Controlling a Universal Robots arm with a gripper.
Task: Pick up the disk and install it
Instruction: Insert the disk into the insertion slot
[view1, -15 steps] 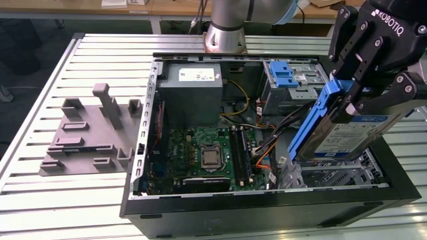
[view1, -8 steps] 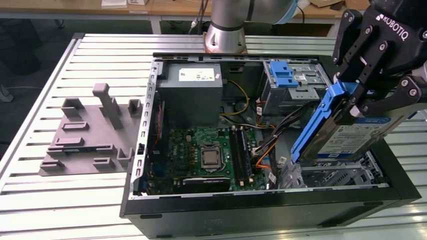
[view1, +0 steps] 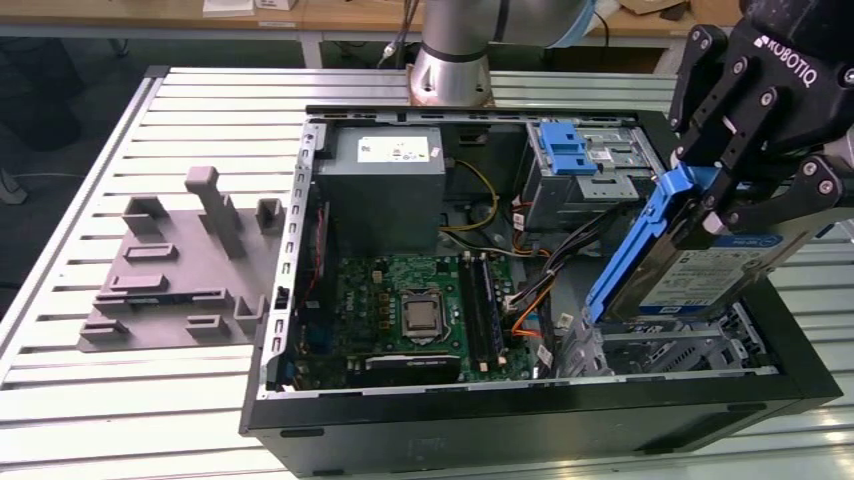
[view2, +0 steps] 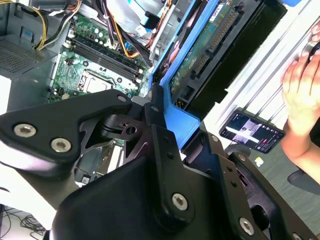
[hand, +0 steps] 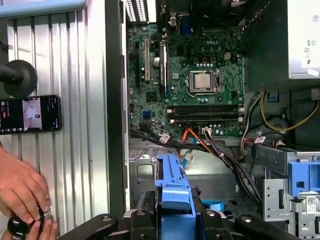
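1. My gripper (view1: 705, 212) is clenched on the disk (view1: 701, 275), fingers pinching the blue caddy's upper end.
2. In the exterior view the disk hangs tilted, label facing the viewer, above the case (view1: 534, 420) at about 3 o'clock from the motherboard (view1: 414, 310).
3. The disk's lower end sits just over the metal drive bay (view1: 667, 350) at the case's near corner; I cannot tell whether it touches.
4. In both wrist views the blue caddy (hand: 172, 192) runs up between my fingers (view2: 160, 130).
5. At 11 o'clock from the disk, a second blue caddy (view1: 567, 150) sits in the upper bay.
6. The power supply (view1: 387, 185) stands at 12 o'clock from the motherboard.
7. A grey fixture (view1: 180, 265) lies on the table (view1: 80, 400), close by at 9 o'clock from the case.
8. In the first wrist view a hand (hand: 20, 192) and a phone (hand: 30, 115) rest on the table outside the case.
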